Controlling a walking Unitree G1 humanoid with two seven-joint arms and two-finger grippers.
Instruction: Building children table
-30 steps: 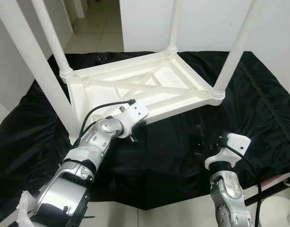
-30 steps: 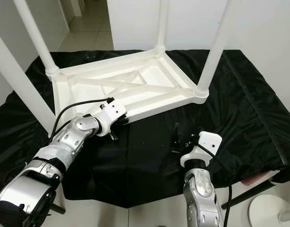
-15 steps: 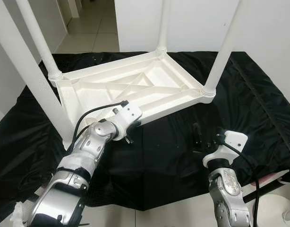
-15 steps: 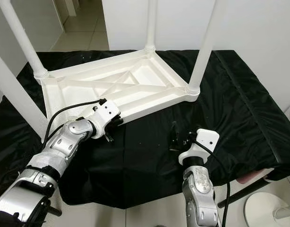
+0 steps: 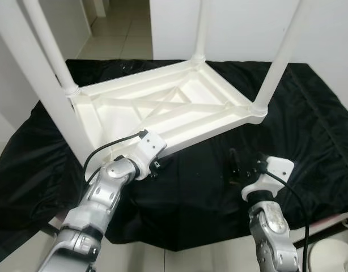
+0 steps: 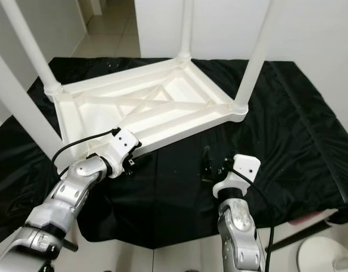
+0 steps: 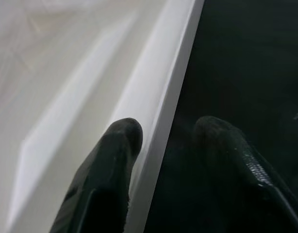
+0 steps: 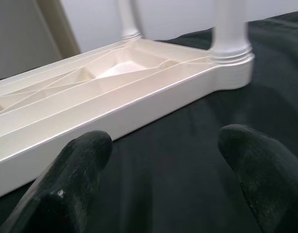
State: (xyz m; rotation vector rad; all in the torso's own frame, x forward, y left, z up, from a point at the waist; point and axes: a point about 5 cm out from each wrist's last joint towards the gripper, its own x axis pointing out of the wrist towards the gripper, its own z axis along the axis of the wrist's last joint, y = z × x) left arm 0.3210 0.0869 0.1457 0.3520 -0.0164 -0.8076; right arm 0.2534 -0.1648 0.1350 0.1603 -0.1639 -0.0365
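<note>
A black cloth [image 5: 310,130] covers the work surface, with pale floor tiles and white walls behind it. On the cloth a white plastic table [image 5: 162,107] lies upside down, its ribbed underside facing up and its four legs standing upward from the corners, one of them the leg [image 5: 273,76] at the near right corner. Resting it on its top likely keeps it steady while the legs are being fitted or checked.

The left gripper [image 7: 161,141] is at the table's near long edge. In the left wrist view one finger [image 7: 107,170] lies on the inner side of the white rim and the other on the cloth side, so the rim passes between them. The fingers are a little apart and straddle the edge; whether they press on it I cannot tell. Held this way, the gripper seems placed to brace or shift the table.

The right gripper [image 8: 161,160] hovers over bare cloth with its fingers spread wide and nothing between them. The table's long side runs across just beyond its fingertips [image 8: 86,150], and the near right leg stands ahead of them, apart from both. It looks poised to reach in once the table is held.
</note>
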